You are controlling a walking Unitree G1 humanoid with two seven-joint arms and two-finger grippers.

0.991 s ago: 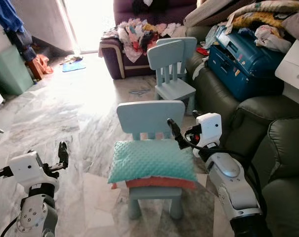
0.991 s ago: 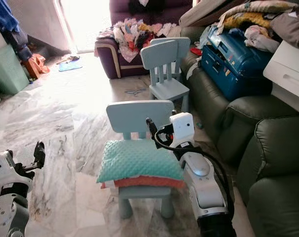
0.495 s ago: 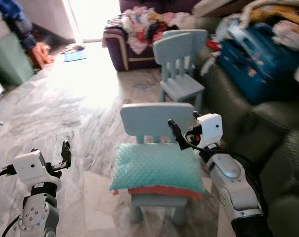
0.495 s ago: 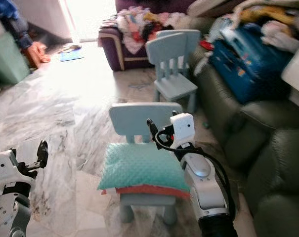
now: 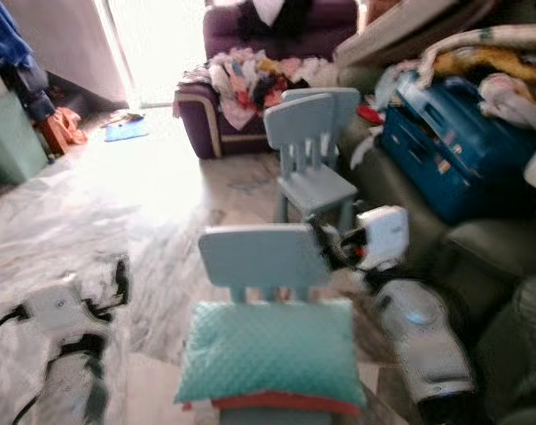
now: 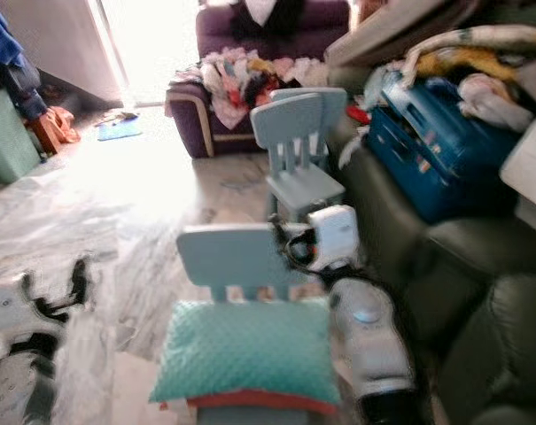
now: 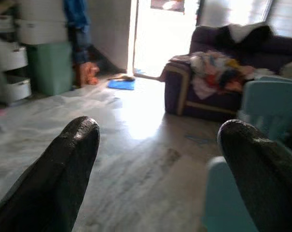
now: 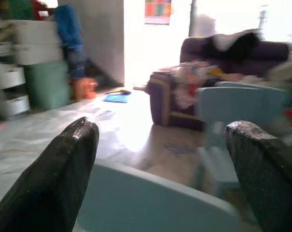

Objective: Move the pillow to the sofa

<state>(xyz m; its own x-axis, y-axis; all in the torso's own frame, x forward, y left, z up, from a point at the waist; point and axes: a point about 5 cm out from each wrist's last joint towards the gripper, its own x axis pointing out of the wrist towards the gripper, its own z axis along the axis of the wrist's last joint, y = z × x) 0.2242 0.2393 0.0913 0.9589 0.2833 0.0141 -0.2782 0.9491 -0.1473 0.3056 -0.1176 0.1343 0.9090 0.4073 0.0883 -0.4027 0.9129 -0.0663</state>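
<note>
A teal pillow (image 5: 268, 350) lies flat on the seat of a small light-blue chair (image 5: 263, 257), with a red cushion edge (image 5: 276, 403) under it. My right gripper (image 5: 325, 239) hangs open just past the right end of the chair's backrest, above the pillow's far right corner and not touching it. In the right wrist view its fingers (image 8: 59, 174) stand wide apart over the backrest (image 8: 150, 203). My left gripper (image 5: 119, 279) is open over the floor, well left of the chair. A dark green sofa (image 5: 493, 257) runs along the right.
A second light-blue chair (image 5: 310, 146) stands behind the first. On the green sofa lie a blue suitcase (image 5: 449, 150) and heaped blankets (image 5: 480, 62). A purple sofa (image 5: 216, 119) piled with clothes is at the back. Open marble floor (image 5: 99, 195) stretches to the left.
The whole picture has shifted and blurred, so the camera moved; the near chair and pillow now sit lower in frame. Both arms hold much the same pose, grippers still open.
</note>
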